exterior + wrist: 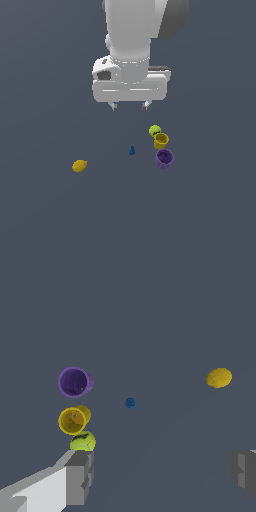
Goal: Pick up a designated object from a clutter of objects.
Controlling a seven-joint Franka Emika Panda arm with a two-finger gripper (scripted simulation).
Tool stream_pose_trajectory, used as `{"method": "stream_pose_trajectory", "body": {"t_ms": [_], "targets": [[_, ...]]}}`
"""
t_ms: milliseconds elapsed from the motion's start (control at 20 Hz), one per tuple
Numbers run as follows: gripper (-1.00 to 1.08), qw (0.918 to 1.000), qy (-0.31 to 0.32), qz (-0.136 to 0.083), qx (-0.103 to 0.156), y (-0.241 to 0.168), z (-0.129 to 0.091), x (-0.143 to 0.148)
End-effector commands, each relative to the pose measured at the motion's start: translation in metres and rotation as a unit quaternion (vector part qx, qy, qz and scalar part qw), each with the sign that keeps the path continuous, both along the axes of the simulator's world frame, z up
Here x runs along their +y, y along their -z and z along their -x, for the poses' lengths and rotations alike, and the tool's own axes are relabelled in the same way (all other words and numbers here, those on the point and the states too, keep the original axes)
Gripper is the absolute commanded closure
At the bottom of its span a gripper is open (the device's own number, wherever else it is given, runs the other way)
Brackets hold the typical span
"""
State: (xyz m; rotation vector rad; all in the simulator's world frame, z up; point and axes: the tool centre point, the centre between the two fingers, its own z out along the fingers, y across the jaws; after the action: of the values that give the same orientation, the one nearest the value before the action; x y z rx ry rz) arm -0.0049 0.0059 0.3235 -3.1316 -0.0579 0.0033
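Matt purple cup (164, 158), matt yellow cup (161, 140), smooth matt grey floor (50, 210).

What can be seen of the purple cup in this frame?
The purple cup is small, with tapered sides, a darker hollow interior and a plastic look. It stands mouth up on the grey floor, at the end of a short row with the yellow cup right next to it; whether they touch is unclear. The open tool hangs above, well clear of it.

White, smooth, rounded arm (132, 30) with a dark grey patch on one upper side. Wide, boxy white hand (130, 90) below, with a dark recess on its side and two short pale grey fingers (114, 106). In the wrist view, blocky grey fingertips (80, 476) with stepped, ridged inner faces.
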Motion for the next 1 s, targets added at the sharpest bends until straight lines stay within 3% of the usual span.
{"method": "stream_pose_trajectory", "body": {"t_ms": [0,350,950], "targets": [[-0.2,1.0,0.0,0.0,0.0,0.0,0.0,0.0],[-0.2,0.9999,0.008,0.005,-0.005,-0.003,-0.003,-0.017],[-0.2,0.9994,-0.024,-0.018,-0.018,0.021,-0.017,0.004]]}}
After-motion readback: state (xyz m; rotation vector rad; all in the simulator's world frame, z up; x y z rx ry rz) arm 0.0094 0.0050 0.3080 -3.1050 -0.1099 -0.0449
